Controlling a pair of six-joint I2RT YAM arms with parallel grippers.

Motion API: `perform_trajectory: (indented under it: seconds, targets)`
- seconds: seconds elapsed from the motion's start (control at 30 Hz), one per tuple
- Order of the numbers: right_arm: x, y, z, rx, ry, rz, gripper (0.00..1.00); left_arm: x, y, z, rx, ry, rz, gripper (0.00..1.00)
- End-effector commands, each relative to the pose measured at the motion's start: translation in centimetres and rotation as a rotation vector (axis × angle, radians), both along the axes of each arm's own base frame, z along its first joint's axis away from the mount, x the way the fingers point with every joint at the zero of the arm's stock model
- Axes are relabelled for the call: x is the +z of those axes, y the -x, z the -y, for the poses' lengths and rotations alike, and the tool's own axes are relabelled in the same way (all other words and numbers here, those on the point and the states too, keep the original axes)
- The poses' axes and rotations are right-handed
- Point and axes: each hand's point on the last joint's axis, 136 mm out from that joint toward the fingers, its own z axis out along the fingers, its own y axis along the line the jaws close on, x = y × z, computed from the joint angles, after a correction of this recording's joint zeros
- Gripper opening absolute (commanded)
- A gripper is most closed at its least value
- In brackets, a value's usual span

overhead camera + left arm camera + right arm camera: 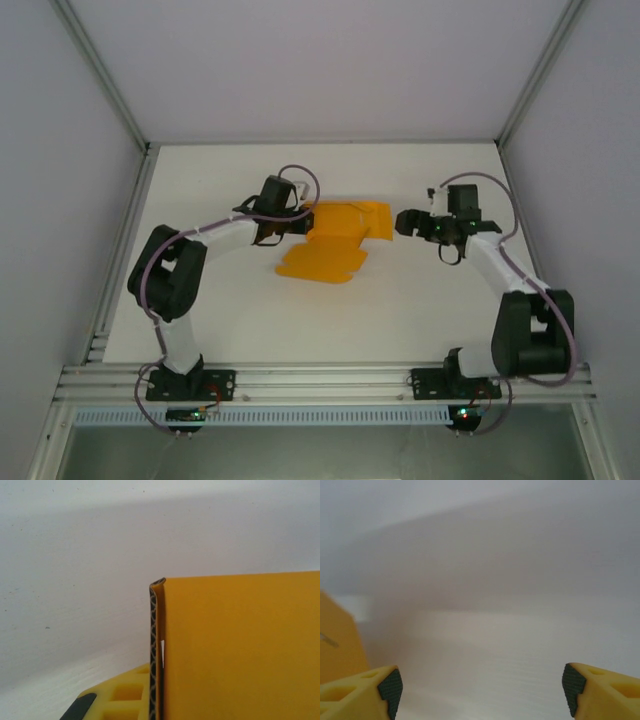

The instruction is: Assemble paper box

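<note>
The paper box (335, 243) is lying near the middle of the table (420, 310). The near part is lying flat, and the far part looks partly folded up. I am pinching its left edge with the left gripper (298, 224). In the left wrist view a panel (240, 650) is standing on edge against the ribbed pad (153, 650), clamped tight. The right gripper (404, 222) is hovering just beside the sheet's right edge with its jaws spread wide and holding nothing. Its fingertips (390, 687) are framing bare table, with a sliver of orange card at the left of that view.

I am reading this as a fold under way. To do it well, I am planning to bring the right gripper in low and square to the free flap. The left is anchoring the sheet meanwhile, so the crease forms along the score rather than buckling the thin card.
</note>
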Motion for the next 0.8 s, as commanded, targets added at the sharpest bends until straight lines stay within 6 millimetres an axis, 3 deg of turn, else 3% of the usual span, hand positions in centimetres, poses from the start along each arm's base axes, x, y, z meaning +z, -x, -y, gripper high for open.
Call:
perform_trajectory:
  seconds: [0.0,0.2,0.33,0.53,0.77]
  targets:
    - [4.3,-0.4,-5.0,0.232,-0.156,0.115,0.83,1.7,-0.2,0.0,-0.012,0.016,0.046,0.00]
    - [4.5,2.3,-9.2,0.421,-0.233,0.088,0.68,0.7,-0.7,-0.7,0.026,-0.034,0.032,0.00]
    - [3.9,3.1,-11.6,0.494,-0.234,0.072,0.57,0.2,-0.8,-0.8,0.032,-0.053,0.019,0.00]
    - [3.3,2.8,-15.2,0.587,-0.278,0.045,0.54,0.4,-0.8,-0.8,0.041,-0.049,0.020,0.00]
    - [2.3,2.4,-17.3,0.617,-0.287,0.024,0.55,0.0,-0.9,-1.5,0.074,-0.076,0.016,0.00]
